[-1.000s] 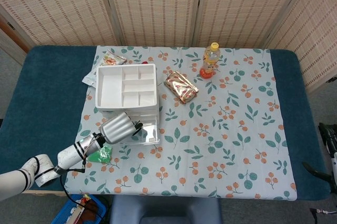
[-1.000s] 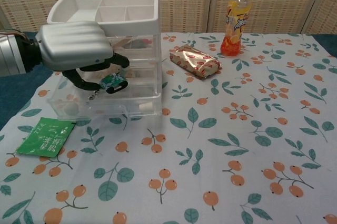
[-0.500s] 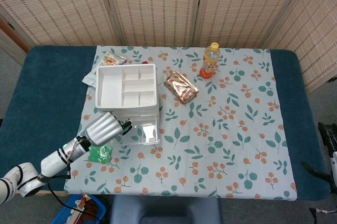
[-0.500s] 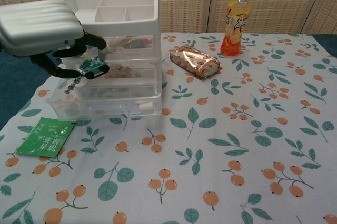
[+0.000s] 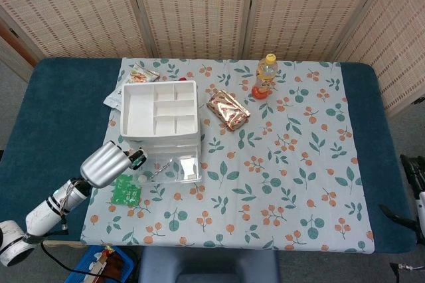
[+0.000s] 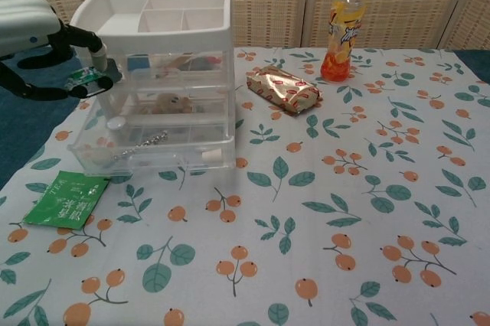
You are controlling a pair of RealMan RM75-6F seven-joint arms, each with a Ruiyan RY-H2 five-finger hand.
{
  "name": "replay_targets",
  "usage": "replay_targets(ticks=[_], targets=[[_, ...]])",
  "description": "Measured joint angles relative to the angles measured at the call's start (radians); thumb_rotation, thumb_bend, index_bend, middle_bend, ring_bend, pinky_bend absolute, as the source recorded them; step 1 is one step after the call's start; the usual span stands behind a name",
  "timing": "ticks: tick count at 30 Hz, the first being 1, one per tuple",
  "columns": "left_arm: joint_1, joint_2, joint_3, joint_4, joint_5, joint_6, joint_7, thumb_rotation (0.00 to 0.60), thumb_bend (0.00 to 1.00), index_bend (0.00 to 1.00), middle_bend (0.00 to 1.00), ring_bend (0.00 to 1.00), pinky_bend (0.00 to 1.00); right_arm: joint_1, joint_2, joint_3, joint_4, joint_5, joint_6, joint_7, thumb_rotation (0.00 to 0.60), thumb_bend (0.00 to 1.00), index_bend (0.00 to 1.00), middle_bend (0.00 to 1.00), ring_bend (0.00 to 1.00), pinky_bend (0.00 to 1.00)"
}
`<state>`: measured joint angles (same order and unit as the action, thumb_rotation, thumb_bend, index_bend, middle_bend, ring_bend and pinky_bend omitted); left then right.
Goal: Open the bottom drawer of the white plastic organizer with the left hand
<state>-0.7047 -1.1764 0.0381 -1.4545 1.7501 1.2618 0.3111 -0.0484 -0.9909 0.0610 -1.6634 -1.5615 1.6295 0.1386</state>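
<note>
Floral tablecloth [image 5: 292, 163]: organizer [image 5: 161, 113] bottom drawer [image 6: 153, 150] open, chain [image 6: 140, 146] inside.

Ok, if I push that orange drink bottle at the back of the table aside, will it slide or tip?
The bottle stands upright, tall and narrow on a small base, so a push near the cap would probably tip it. It looks only about a third full, so likely fairly light for its size. Being round, it would probably roll once down. The tablecloth under it may grip the base rather than let it slide.
</note>
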Motion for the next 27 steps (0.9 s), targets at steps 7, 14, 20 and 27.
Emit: replay_targets(ticks=[7, 14, 20, 27], targets=[[0.034, 0.018, 0.001, -0.018, -0.005, 0.006, 0.007, 0.6, 0.25, 0.47, 0.86, 0.95, 1.0, 0.005, 0.0, 0.0, -0.001, -0.006, -0.002, -0.001, 0.6, 0.11, 0.0, 0.12, 0.08, 0.13], [0.085, 0.024, 0.007, -0.011, -0.047, 0.008, 0.012, 0.6, 0.25, 0.47, 0.86, 0.95, 1.0, 0.009, 0.001, 0.001, -0.001, -0.009, -0.003, 0.0, 0.6, 0.11, 0.0, 0.12, 0.08, 0.13], [0.151, 0.012, 0.026, 0.018, -0.109, -0.005, 0.015, 0.6, 0.25, 0.47, 0.86, 0.95, 1.0, 0.011, 0.003, 0.0, -0.001, -0.01, -0.005, 0.001, 0.6, 0.11, 0.0, 0.12, 0.08, 0.13], [0.211, -0.011, 0.051, 0.023, -0.144, -0.017, 0.015, 0.6, 0.25, 0.47, 0.86, 0.95, 1.0, 0.011, 0.006, -0.001, -0.008, -0.016, -0.001, -0.004, 0.6, 0.11, 0.0, 0.12, 0.08, 0.13]])
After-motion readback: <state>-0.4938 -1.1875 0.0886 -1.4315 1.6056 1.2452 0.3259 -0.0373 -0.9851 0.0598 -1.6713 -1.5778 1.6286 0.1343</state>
